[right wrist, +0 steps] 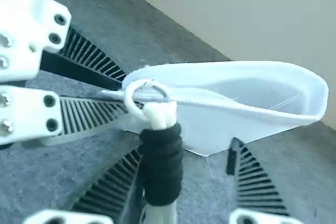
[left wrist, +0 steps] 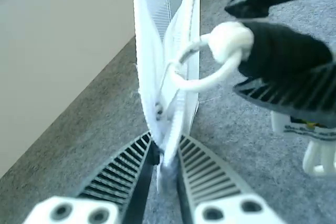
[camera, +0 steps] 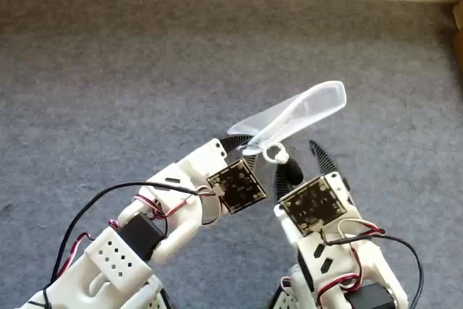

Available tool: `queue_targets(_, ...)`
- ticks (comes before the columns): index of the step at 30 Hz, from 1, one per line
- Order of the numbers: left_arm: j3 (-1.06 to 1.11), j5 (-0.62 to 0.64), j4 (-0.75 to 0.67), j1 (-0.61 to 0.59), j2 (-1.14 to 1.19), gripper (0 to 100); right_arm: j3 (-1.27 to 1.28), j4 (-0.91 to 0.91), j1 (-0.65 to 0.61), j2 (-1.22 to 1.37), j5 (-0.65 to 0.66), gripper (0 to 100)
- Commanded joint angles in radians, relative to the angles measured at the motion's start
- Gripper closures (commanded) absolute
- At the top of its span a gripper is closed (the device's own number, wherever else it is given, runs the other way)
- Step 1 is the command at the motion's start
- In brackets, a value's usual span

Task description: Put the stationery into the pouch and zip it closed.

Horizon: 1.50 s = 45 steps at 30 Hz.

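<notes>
The pouch (camera: 304, 110) hangs in the air above the grey carpeted surface (camera: 108, 70). In the high view its long axis runs from a lower end at about 8 o'clock up to a free rounded end at about 2 o'clock. The zip line follows that same axis. The white pull ring (camera: 274, 153) sits at the lower, 8 o'clock end, right beside where the pouch is held.

The left pincer (left wrist: 165, 148) is pressed together on that lower edge, with the mesh caught between its ribbed fingers, so it serves as the anchor. From the ring, a black-wrapped tab (right wrist: 160, 166) leads down toward 5 o'clock into the right pincer (right wrist: 189, 153). This pincer is spread: the tab lies along one finger and a gap is visible to the other.

The right arm is therefore the nearer one to the pull. Any zip travel would likely run toward 2 o'clock, away from the left grip. I cannot tell how much of the zip is open.
</notes>
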Motion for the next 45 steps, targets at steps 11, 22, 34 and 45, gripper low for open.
queue_targets(11,0.001,0.008,0.011,-0.039,-0.005,99,-0.004,-0.024,-0.125,-0.005,-0.084,75.8)
queue_targets(22,0.001,0.008,0.011,-0.039,-0.005,99,-0.015,-0.024,-0.12,-0.007,0.072,99.5)
queue_targets(34,0.001,0.008,0.011,-0.039,-0.005,99,-0.008,-0.16,0.156,-0.007,0.0,99.3)
queue_targets(45,0.001,0.008,0.011,-0.039,-0.005,99,-0.007,-0.265,0.294,-0.007,-0.144,99.3)
